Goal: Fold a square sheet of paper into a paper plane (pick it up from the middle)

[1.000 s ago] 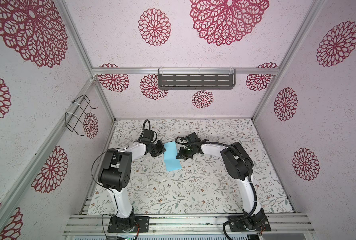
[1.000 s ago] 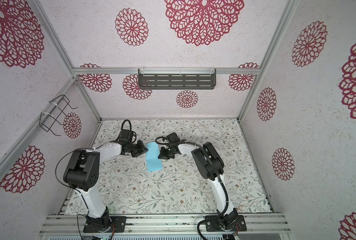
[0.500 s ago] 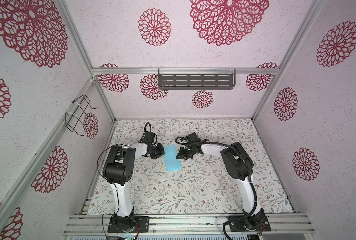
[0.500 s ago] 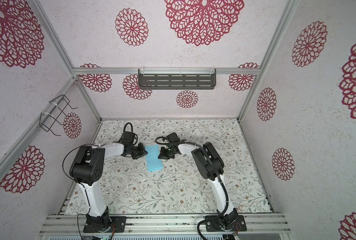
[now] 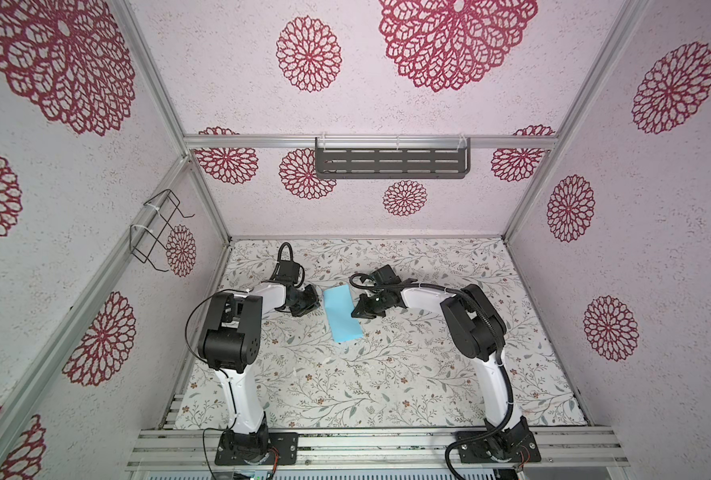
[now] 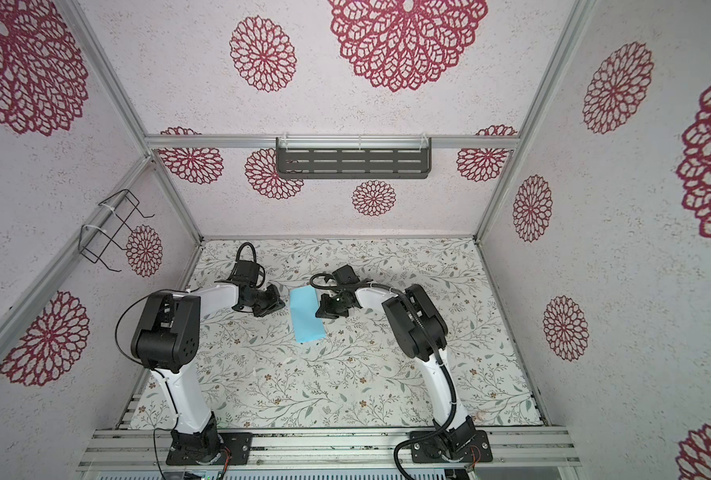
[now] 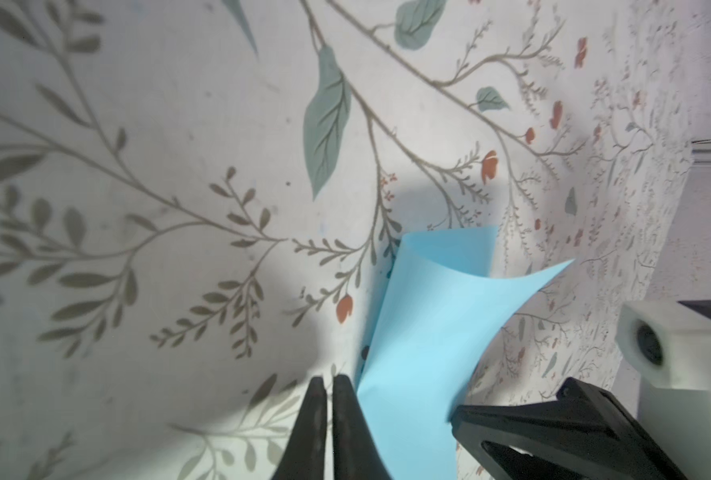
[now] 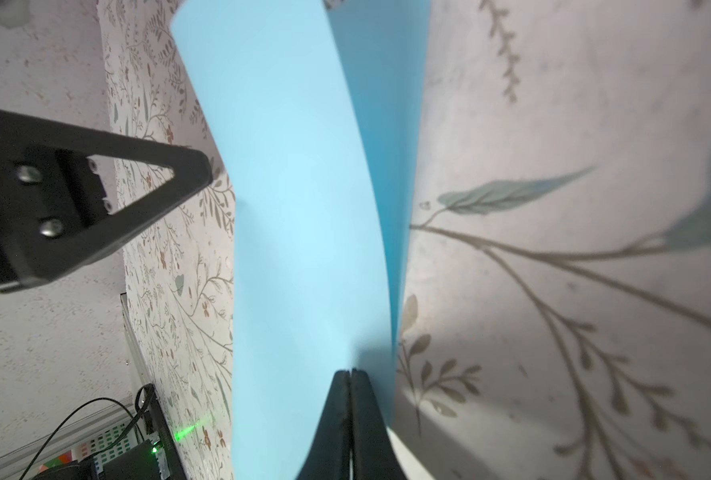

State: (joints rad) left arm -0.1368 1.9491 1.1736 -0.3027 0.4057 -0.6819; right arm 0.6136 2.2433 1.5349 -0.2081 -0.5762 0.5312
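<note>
In both top views: square sheet of paper (image 5: 341,313) (image 6: 306,316) on the floral tabletop (image 5: 387,374), doubled into a long rectangle. Left gripper (image 5: 317,302) just beside one long edge, right gripper (image 5: 356,312) at the other.

Through the left wrist camera: left jaws nearly together on nothing, paper alongside, upper layer bowed upward.

Through the right wrist camera: right jaws closed, tips against the sheet; impossible to tell whether pinching a layer.

Judging by this: half-fold made but not creased flat; nose corners and wing folds all left.
</note>
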